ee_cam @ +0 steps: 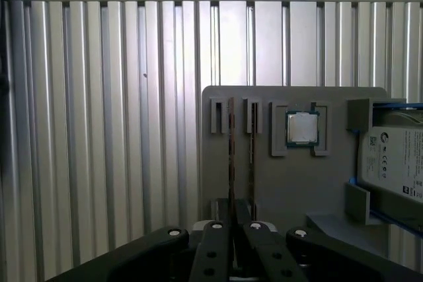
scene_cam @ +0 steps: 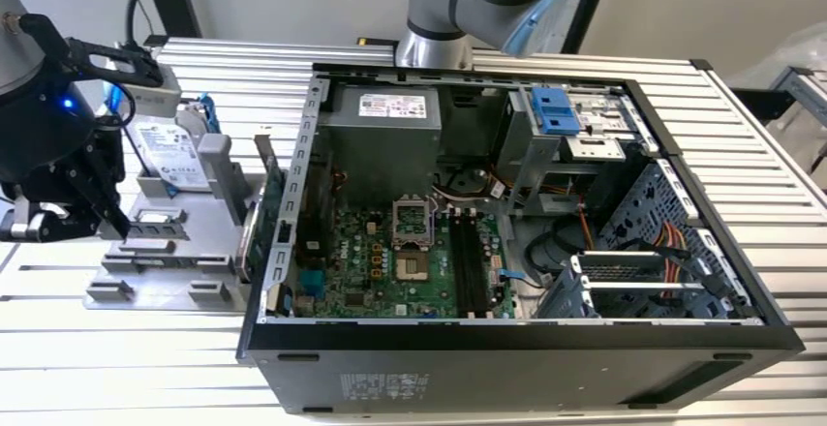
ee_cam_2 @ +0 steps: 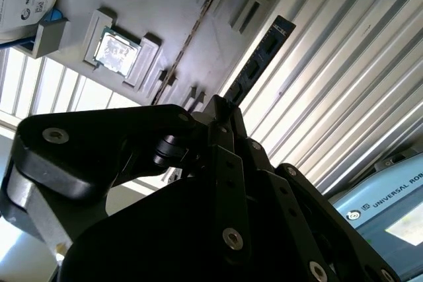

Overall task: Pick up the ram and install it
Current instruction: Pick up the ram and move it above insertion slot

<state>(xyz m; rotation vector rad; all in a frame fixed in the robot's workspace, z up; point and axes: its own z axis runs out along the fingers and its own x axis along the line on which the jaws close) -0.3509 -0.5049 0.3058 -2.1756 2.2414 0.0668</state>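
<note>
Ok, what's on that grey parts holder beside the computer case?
On the grey holder: a processor chip in its recess, a hard drive at one end, one memory stick on edge. The hand grips the ram, covering the part of the holder beneath it.

This looks like a robotics lab or test workshop. A ribbed aluminium surface [scene_cam: 130, 368] of bolted profiles carries an opened desktop computer case [scene_cam: 517, 363], motherboard and cables bared. Beside it sits a grey fixture tray [scene_cam: 168, 281] with slots for loose parts: a processor [ee_cam: 302, 127] and a hard drive [scene_cam: 168, 145]. An industrial robot arm [scene_cam: 478, 0] stands at the surface's far edge.
</note>
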